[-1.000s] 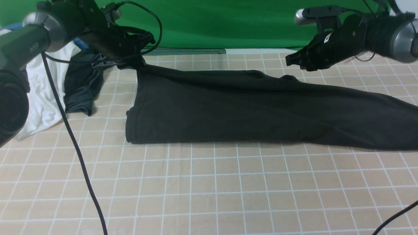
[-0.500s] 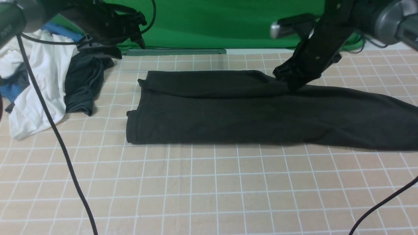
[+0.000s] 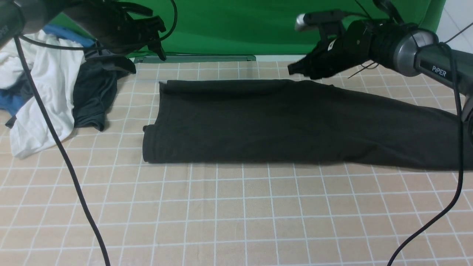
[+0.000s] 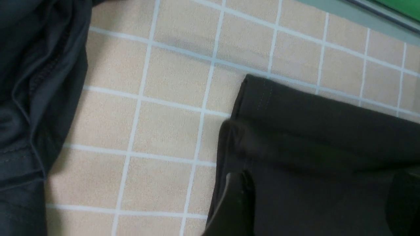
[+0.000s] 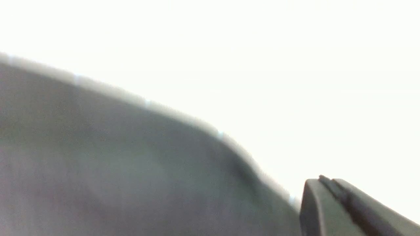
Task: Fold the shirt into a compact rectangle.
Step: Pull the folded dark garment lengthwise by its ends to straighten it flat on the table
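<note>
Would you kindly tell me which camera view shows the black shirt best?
The front view: the shirt lies almost whole, a long folded band. The left wrist view shows one corner; the right wrist view, only blur.

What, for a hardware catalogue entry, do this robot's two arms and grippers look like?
The left arm is dark grey-black. The right arm is black with a silver-grey joint collar and white PiPER lettering. The left gripper and right gripper are black with slim fingers. A black left cable and right cable trail from the arms.
</note>
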### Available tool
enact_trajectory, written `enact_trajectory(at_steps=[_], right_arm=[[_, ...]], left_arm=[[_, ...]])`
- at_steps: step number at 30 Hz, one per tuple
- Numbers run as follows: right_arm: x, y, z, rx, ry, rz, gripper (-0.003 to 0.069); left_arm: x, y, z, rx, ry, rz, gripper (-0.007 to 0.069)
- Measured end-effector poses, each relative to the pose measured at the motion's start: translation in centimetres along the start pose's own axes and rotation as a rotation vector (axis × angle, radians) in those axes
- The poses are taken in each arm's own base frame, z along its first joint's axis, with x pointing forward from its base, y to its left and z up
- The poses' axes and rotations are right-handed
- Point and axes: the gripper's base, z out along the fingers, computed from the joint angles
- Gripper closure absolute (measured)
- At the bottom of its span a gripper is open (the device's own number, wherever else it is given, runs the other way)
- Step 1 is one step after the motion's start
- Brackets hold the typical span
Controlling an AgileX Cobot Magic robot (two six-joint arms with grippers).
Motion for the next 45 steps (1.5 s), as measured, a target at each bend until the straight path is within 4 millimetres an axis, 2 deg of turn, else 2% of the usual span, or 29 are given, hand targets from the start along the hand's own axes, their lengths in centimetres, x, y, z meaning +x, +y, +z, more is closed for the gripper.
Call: enact_trajectory(at_steps=[4,7,10,16,19,21,23,26,31,35,38,40,43,44,45], right_arm=[[-0.7,0.0,-0.5,-0.003,0.007,0.005,0.0632],[-1.3,-0.1,-1.9,-0.005,0.097,-0.003,0.0634],[-2.5,-0.8,-3.9,-0.002,0.138,-0.014,0.0634],[-5.6,-2.9,-10.0,0.018,0.180,-0.012,0.0634],[-6.5,-4.4,-12.6,0.036,0.206,0.010,0.0634],[-6.6,-5.5,-14.1,0.049,0.247,0.026,0.0634],[-6.4,-6.4,-14.8,0.062,0.264,0.037,0.0634],[-5.6,-7.1,-15.9,0.076,0.298,0.044,0.0634],[-3.0,-6.9,-16.7,0.069,0.401,0.037,0.0634],[-0.9,-6.9,-17.0,0.064,0.478,0.036,0.0634],[-0.2,-6.9,-16.9,0.062,0.503,0.037,0.0635],[0.0,-6.9,-17.0,0.061,0.507,0.037,0.0635],[-0.2,-6.7,-17.7,0.062,0.492,0.034,0.0635],[-0.6,-6.6,-18.5,0.063,0.472,0.031,0.0635],[-0.7,-6.5,-18.7,0.064,0.467,0.030,0.0635]], left_arm=[[0.7,0.1,0.0,-0.013,0.080,0.013,0.0078],[1.4,0.2,-0.1,-0.023,0.158,0.040,0.0120],[1.9,0.3,-0.2,-0.028,0.211,0.062,0.0195],[2.4,0.3,-0.4,-0.028,0.271,0.081,0.0501],[2.4,-0.1,-0.6,0.011,0.273,0.062,0.0593],[2.5,-0.7,-0.8,0.072,0.279,0.031,0.0612],[2.9,-1.4,-0.9,0.110,0.290,0.017,0.0613],[4.7,-2.3,0.2,0.112,0.356,0.029,0.0611],[8.8,-1.6,3.7,-0.007,0.516,0.087,0.0611],[10.4,-0.3,5.0,-0.075,0.565,0.095,0.0611],[10.3,0.0,5.0,-0.111,0.560,0.075,0.0611],[9.6,0.1,4.4,-0.151,0.542,0.068,0.0608],[8.1,-0.1,3.1,-0.175,0.471,0.053,0.0597],[7.0,-0.4,1.7,-0.174,0.410,0.039,0.0575],[6.8,-0.5,1.5,-0.171,0.400,0.038,0.0566]])
